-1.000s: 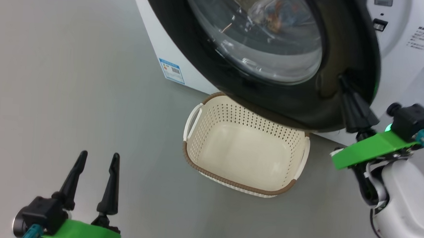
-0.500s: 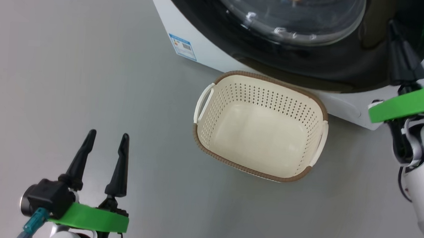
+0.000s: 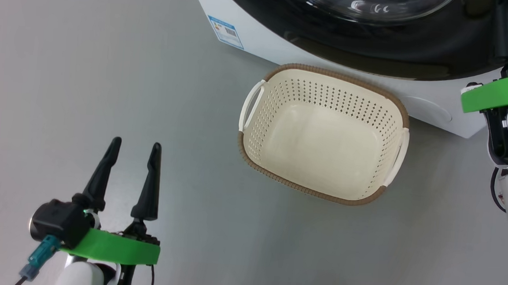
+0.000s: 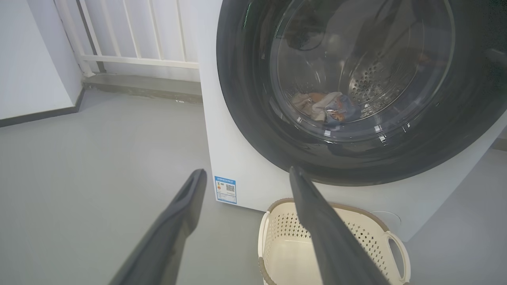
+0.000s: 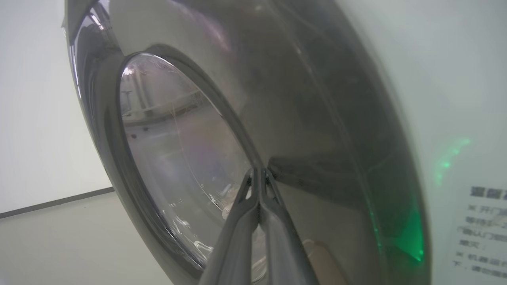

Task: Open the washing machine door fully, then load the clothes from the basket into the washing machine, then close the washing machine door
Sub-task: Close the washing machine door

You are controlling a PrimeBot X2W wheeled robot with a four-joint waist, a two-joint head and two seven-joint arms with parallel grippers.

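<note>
Resting on grey floor (image 3: 109,63), basket (image 3: 324,147) fronts washing machine (image 3: 256,32).

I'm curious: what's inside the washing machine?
Through the door glass, a crumpled heap of clothes lies low in the steel drum. The door's black rim hides the drum's edges.

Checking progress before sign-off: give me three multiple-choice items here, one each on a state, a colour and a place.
1. The left end effector is: A open; B shut; C shut on cloth.
2. The basket has a rim that is: A blue; B brown; C green.
3. The clothes lie: A in the basket; B in the left end effector; C inside the washing machine.
Answers: A, its jaws stand apart; B, a brown band tops the cream walls; C, they show through the washing machine door.
</note>
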